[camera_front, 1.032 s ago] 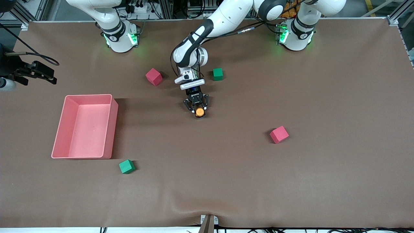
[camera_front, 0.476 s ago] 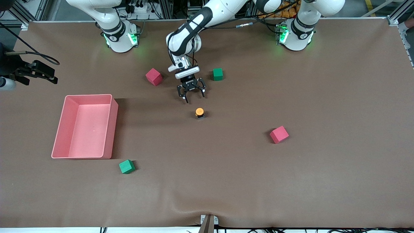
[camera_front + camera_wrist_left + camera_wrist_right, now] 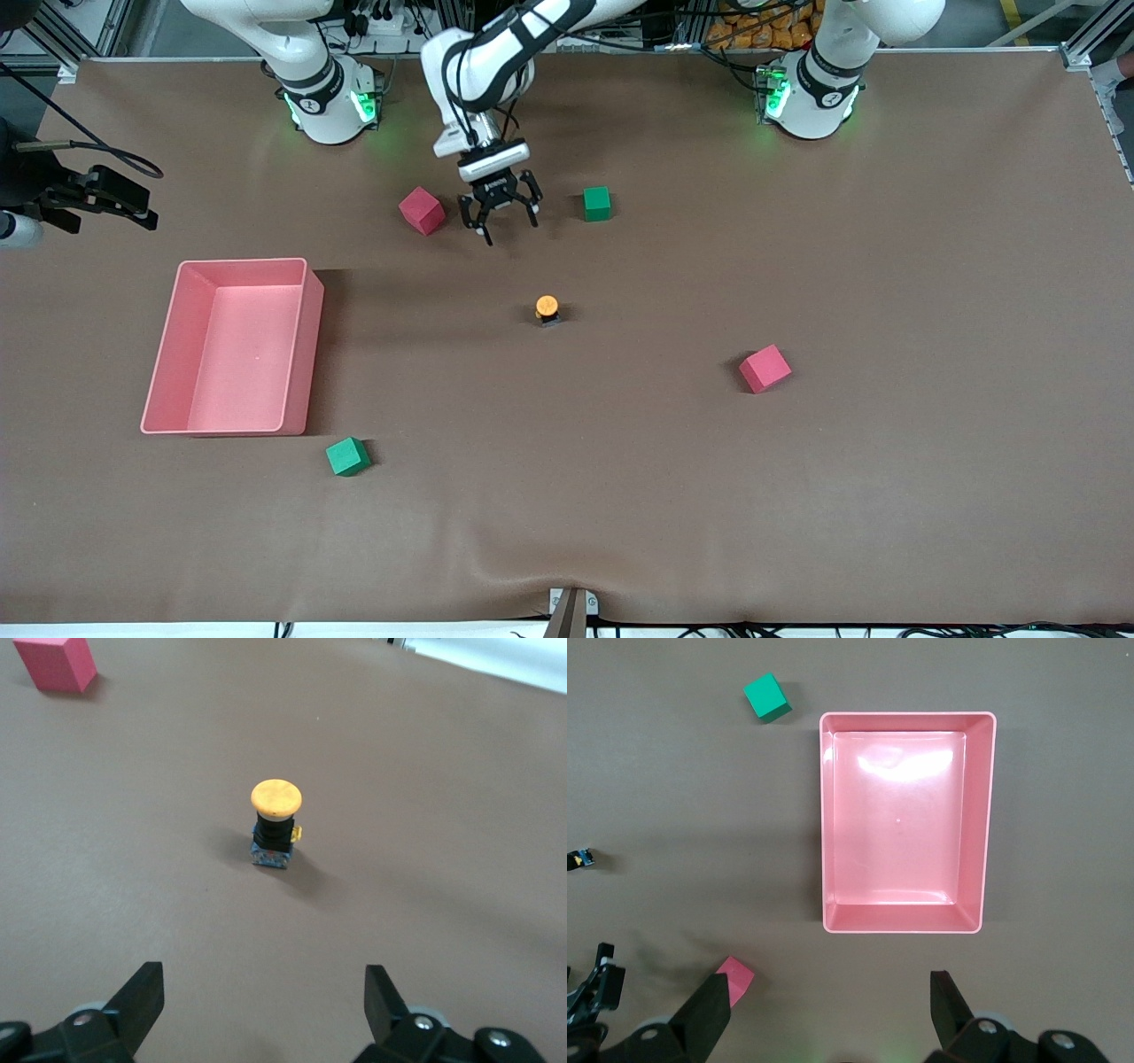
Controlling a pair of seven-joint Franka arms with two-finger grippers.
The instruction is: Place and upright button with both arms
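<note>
Left wrist view shows button (image 3: pixel 275 824) upright, released ahead of open left claw (image 3: pixel 264 1005).

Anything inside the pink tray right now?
Nothing: the pink tray shows only its bare glossy floor, all of it uncovered. The button stands upright on the table outside it.

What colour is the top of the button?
Orange. The button has a round orange cap on a black body, clearest in the left wrist view.
</note>
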